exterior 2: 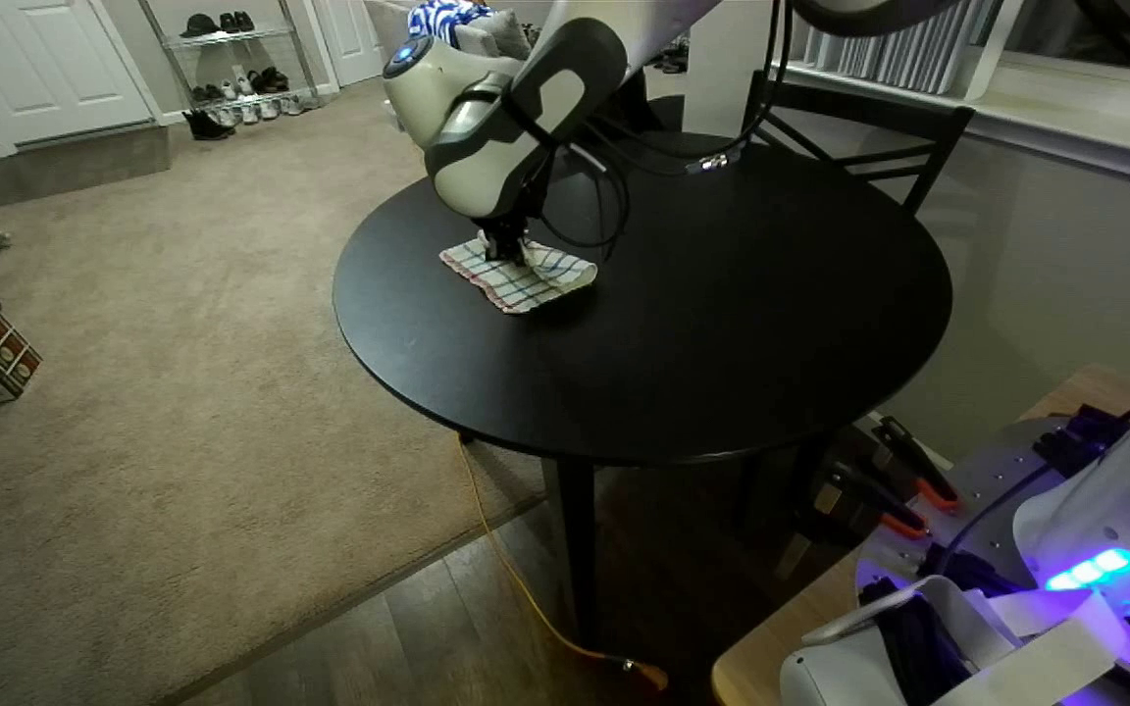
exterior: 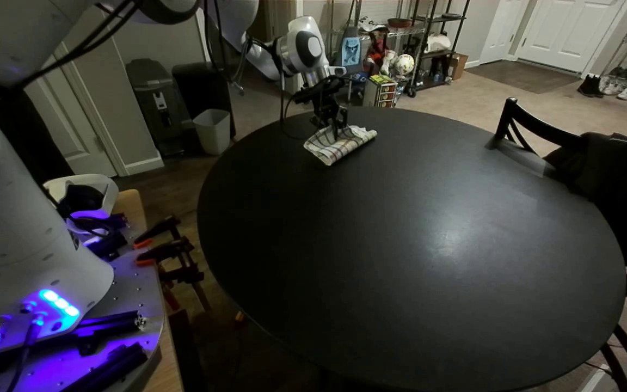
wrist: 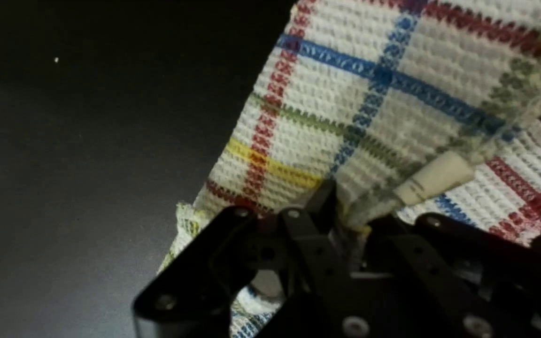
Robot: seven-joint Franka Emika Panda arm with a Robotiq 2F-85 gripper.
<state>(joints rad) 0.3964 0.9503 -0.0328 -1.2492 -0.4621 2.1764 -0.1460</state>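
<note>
A white waffle cloth with red, blue, green and yellow checks [exterior: 346, 146] lies folded and bunched near the edge of a round black table [exterior: 400, 245]. The cloth [exterior 2: 536, 287] also shows in an exterior view, and it fills much of the wrist view [wrist: 327, 89]. My gripper [exterior: 337, 129] points down onto the cloth. In the wrist view, my gripper [wrist: 350, 218] is shut on a gathered fold of the cloth. A white tag [wrist: 437, 178] hangs beside the fingers. Most of the cloth rests on the table. The fingertips are partly hidden by the fold.
A black chair [exterior 2: 859, 123] stands at the table. Dark clothing [exterior: 602, 169] hangs by the table's edge in an exterior view. A pale bin [exterior: 213, 130] and a shelf [exterior: 428, 49] stand beyond it. Clamps [exterior: 164, 250] are on the robot's stand. An orange cord [exterior 2: 506, 559] lies on the floor.
</note>
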